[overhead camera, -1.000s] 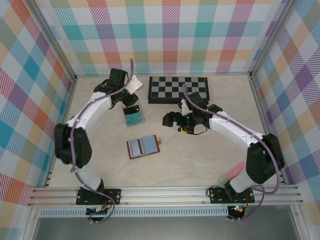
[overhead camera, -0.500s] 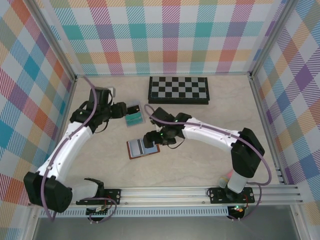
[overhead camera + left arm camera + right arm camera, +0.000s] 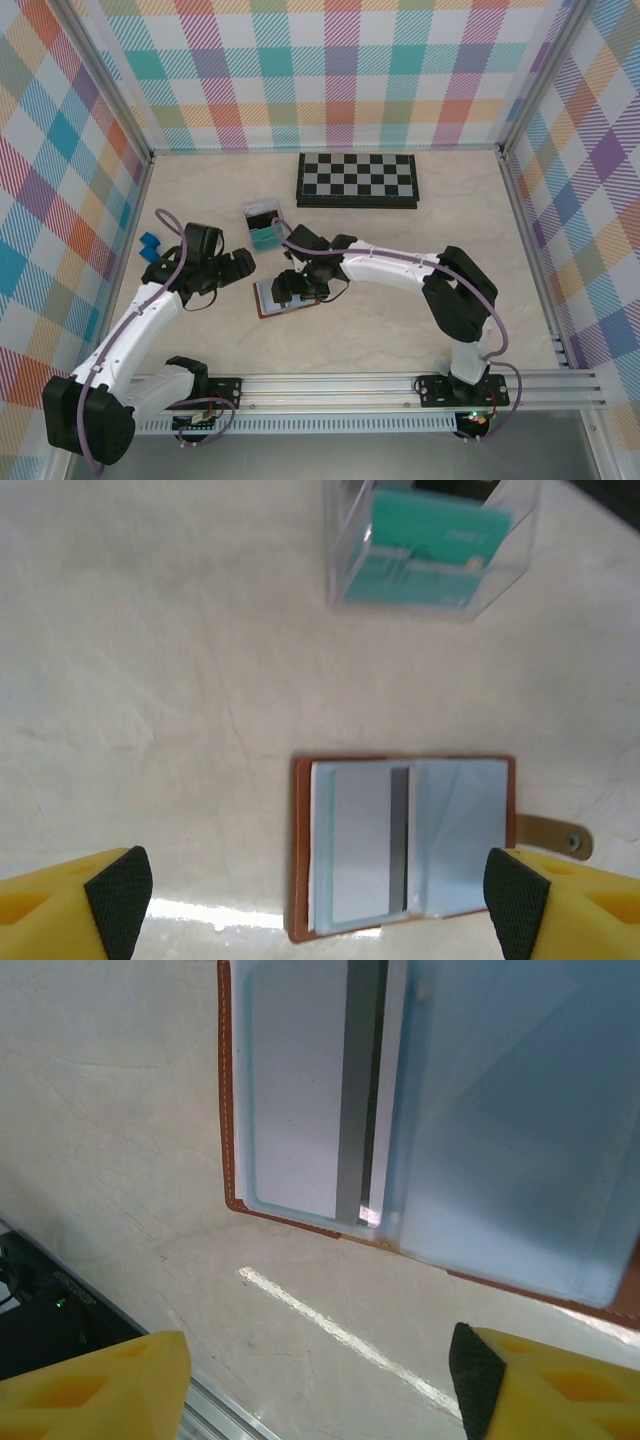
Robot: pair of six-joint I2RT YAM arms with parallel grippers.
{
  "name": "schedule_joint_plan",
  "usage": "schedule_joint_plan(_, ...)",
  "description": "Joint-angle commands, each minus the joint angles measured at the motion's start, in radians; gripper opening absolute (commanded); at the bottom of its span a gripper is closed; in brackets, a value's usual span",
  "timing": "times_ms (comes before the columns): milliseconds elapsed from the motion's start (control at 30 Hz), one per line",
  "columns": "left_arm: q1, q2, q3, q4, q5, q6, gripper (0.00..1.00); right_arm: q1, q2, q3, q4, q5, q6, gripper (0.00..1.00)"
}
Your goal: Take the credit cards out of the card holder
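From the top, the card holder lies open on the worktop. The right end effector hangs over it and hides part of it. The left end effector is just beside the holder, on its left.

The left wrist view shows the whole holder with its brown tab. Behind it is the clear tray with a teal card inside. The left fingers are spread wide and hold nothing.

The right wrist view is very close. A grey card with a dark stripe sits in the holder's left pocket. The right fingers are apart too, with nothing in them.
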Motion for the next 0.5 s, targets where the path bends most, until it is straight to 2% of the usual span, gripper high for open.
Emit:
schedule_joint_plan(0, 0.012, -0.004, -0.056, 0.079, 0.083, -0.087, 0.88, -0.025, 0.047, 0.047, 0.045, -0.084, -0.002, 0.63)
schedule_joint_plan(133, 0.012, 0.007, -0.12, 0.146, 0.148, -0.128, 0.85, -0.049, 0.095, 0.088, 0.047, -0.117, -0.021, 0.5)
schedule_joint_plan(233, 0.012, 0.016, -0.159, 0.182, 0.165, -0.173, 0.78, -0.06, 0.131, 0.109, 0.052, -0.136, -0.028, 0.4)
schedule_joint_plan(467, 0.012, 0.051, -0.241, 0.312, 0.291, -0.283, 0.47, -0.081, 0.212, 0.165, 0.047, -0.15, -0.034, 0.28)
